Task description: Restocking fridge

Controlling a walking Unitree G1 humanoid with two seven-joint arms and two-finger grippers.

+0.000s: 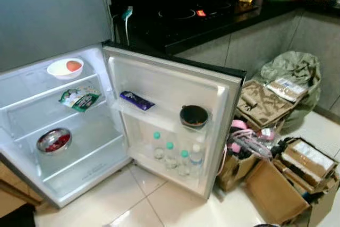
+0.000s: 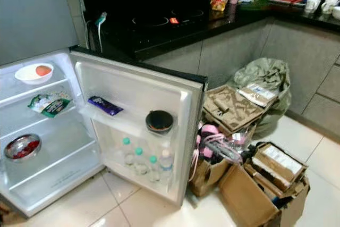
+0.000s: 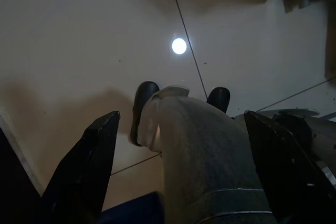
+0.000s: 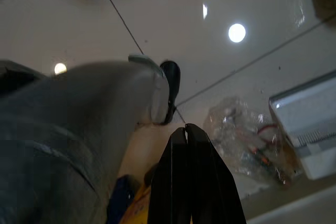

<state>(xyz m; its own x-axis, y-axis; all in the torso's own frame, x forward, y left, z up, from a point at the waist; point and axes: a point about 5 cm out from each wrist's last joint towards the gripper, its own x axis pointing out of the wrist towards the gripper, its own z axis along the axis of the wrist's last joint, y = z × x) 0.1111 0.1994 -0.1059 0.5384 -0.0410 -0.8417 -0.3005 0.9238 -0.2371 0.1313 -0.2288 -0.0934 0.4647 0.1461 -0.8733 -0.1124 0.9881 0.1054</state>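
The fridge (image 1: 175, 91) stands with its door swung wide, and both arms hang idle at the robot's sides: the left tool (image 3: 178, 171) has its fingers spread apart and empty above the tiled floor (image 3: 79, 51), while the right tool (image 4: 186, 177) has its fingers pressed together on nothing. Inside, a white bowl (image 1: 65, 68) with an orange fruit sits on the top shelf, a green packet (image 1: 79, 98) on the shelf below, and a metal bowl (image 1: 53, 140) lower still; the door carries a dark wrapped bar (image 1: 136, 100), a dark bowl (image 1: 193, 115) and a row of bottles (image 1: 175, 155) in the bottom rack. A crinkled clear bag (image 4: 252, 140) lies on the floor near the robot's feet, and may be stock still to load, though its contents are hard to make out. No item is in hand, so the step looks like fetching the next one. Doing that well means choosing a free spot first; the middle shelves have open room. Cardboard boxes (image 1: 281, 174) crowd the floor beside the door, so the approach should stay clear of them and of the door edge.
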